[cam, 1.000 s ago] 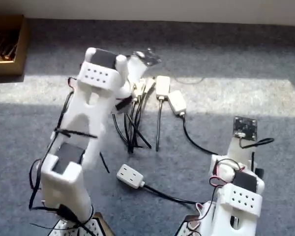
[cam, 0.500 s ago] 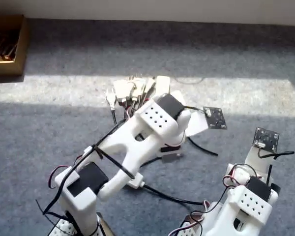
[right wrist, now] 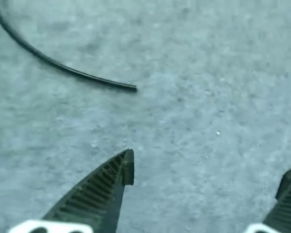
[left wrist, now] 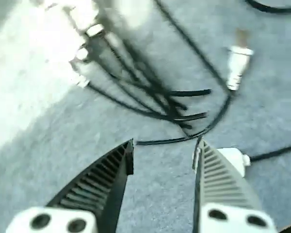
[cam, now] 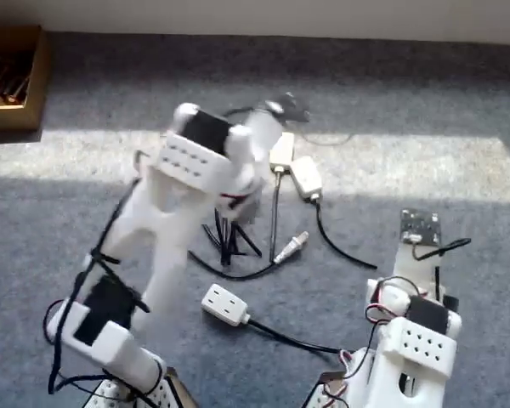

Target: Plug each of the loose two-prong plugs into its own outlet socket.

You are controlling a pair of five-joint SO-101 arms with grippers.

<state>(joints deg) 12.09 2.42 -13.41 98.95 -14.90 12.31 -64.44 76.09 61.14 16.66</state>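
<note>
A white outlet socket block (cam: 223, 304) lies on the grey carpet with its black cord running to the right. One loose two-prong plug (cam: 291, 246) lies above it at the end of a looping black cord; the left wrist view shows this plug (left wrist: 237, 68) too. More white plugs (left wrist: 77, 29) and black cords (cam: 229, 238) bunch under the left arm. My left gripper (left wrist: 162, 150) is open over bare carpet, the socket block (left wrist: 231, 158) beside one finger. My right gripper (right wrist: 211, 165) is open above carpet, near a black cord end (right wrist: 131, 87).
Two white adapters (cam: 280, 151) (cam: 304, 177) lie at the sunlit strip, cords trailing toward me. A wooden box (cam: 17, 76) stands at the far left. The right arm's camera board (cam: 421, 228) stands at the right.
The left arm swung right across the middle, then back up and left. One plug on its cord now lies apart from the bunch, near the middle. The right arm shifted slightly.
</note>
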